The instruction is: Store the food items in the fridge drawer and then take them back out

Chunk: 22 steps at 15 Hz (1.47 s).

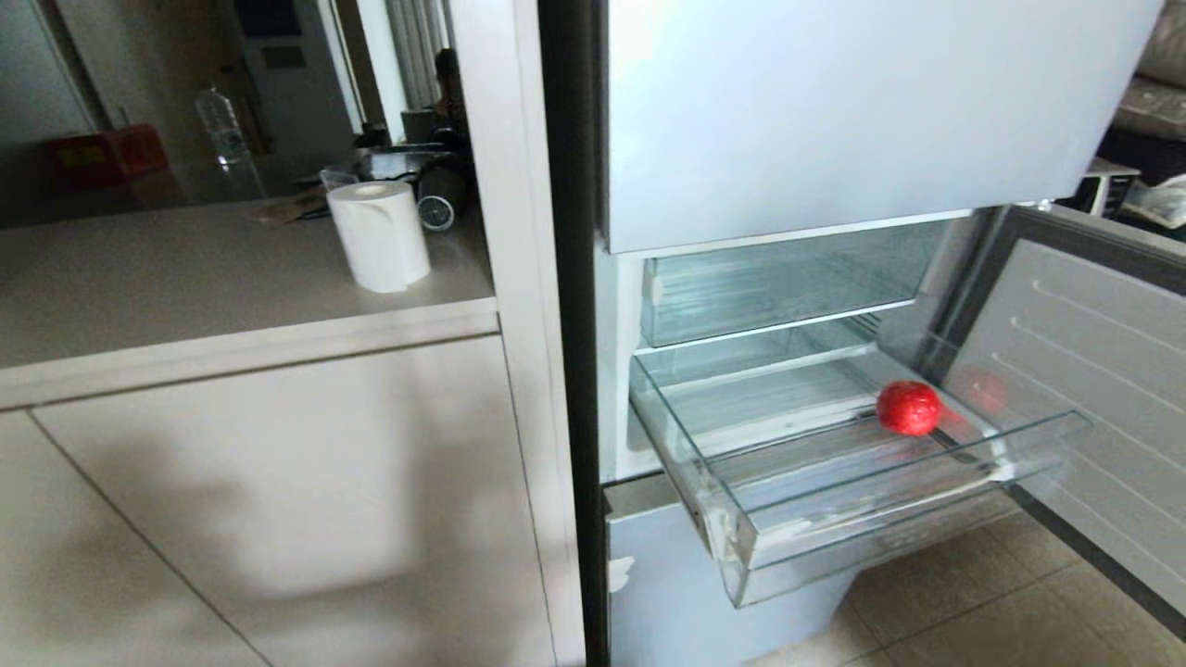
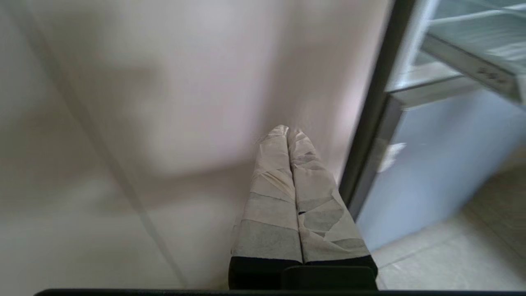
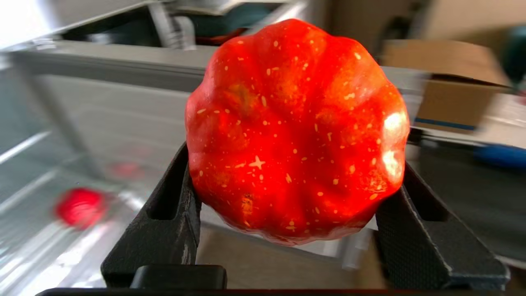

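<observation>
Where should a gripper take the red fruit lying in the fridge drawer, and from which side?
Probably from above, through the open top, fingers straddling its widest middle. The red fruit is round and sits loose on the ribbed floor of the fridge drawer, near the right wall, so set the fingers front-to-back rather than wall-side. The right gripper is already full with a ribbed red fruit.

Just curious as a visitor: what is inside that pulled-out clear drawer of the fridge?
One red fruit lies in the fridge drawer, toward its right rear. Nothing else shows through the clear walls.
</observation>
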{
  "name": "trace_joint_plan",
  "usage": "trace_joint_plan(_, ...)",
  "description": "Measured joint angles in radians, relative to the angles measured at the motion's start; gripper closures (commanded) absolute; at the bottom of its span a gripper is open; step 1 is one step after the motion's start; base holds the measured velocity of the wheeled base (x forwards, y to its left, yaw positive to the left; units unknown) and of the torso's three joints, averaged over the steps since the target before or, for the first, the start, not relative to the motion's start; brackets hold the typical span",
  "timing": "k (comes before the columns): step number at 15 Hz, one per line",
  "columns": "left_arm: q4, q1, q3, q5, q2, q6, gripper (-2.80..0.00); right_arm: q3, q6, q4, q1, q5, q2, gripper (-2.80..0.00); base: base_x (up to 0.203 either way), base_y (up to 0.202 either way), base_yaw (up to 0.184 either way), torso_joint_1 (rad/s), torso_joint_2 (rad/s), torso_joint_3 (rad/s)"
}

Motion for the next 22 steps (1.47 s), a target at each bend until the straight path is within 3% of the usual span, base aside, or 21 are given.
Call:
trace_joint_plan(5, 0.000, 0.000, 0.000, 0.000, 0.000, 0.000, 0.00, -0.001, 0.006, -0.020, -0.070, 0.060, 0.006, 0.00, -0.001, 0.008, -0.167, 0.002, 0.00, 0.002)
trace_joint_plan(9, 0.000, 0.000, 0.000, 0.000, 0.000, 0.000, 0.00, -0.026, 0.017, -0.088, -0.241, 0.204, 0.081, 0.00, -0.002, 0.002, -0.025, 0.001, 0.00, -0.001)
trace_joint_plan(16, 0.000, 0.000, 0.000, 0.000, 0.000, 0.000, 0.00, -0.113, 0.086, -0.255, -0.444, 0.274, 0.465, 0.00, 0.000, 0.000, 0.000, 0.000, 0.00, 0.000)
trace_joint_plan(22, 0.000, 0.000, 0.000, 0.000, 0.000, 0.000, 0.00, -0.226, 0.086, -0.396, -0.751, 0.400, 0.837, 0.00, 0.000, 0.000, 0.000, 0.000, 0.00, 0.000)
